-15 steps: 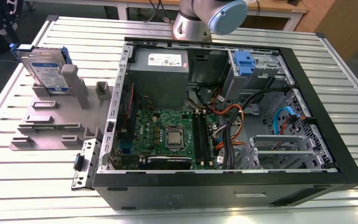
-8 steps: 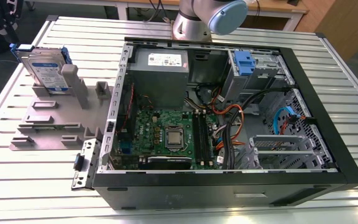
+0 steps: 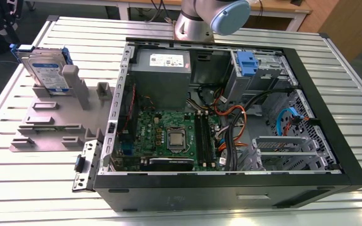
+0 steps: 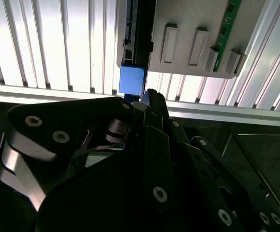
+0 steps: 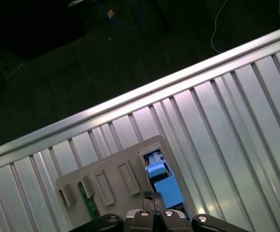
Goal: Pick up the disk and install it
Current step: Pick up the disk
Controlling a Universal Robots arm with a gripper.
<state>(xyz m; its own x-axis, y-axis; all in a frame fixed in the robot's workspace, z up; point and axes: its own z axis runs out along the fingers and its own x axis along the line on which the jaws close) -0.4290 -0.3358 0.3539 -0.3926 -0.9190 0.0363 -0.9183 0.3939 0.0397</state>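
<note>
The flat rectangular silver hard disk with a white-and-blue label, framed by a blue plastic caddy (image 3: 43, 69), is seen standing upright on its edge in a slot of a grey plastic holding fixture (image 3: 50, 123). The fixture is laid flat near the table's corner at the far end of the exterior view's left, with the disk at the fixture's end closest to that corner. In both wrist views the caddy's blue upper end (image 5: 162, 181) (image 4: 132, 80) is seen from above, rising out of the fixture's slot.

The black gripper (image 5: 153, 196) (image 4: 147, 94) is placed over that blue end. Its fingertips are drawn together and nothing is held between them. Whether they touch the caddy cannot be told from these angles.

A narrow green circuit board (image 5: 87, 199) is held on edge in another slot of the fixture, a few empty slots away from the disk.

The ribbed aluminium table (image 3: 36, 179) also carries an open black computer case (image 3: 332, 155), laid on its side from the middle towards the edge at the exterior view's right. A green motherboard (image 3: 168, 136) is exposed inside the case. The silver arm base (image 3: 197, 21) is mounted at the far edge behind the case.
</note>
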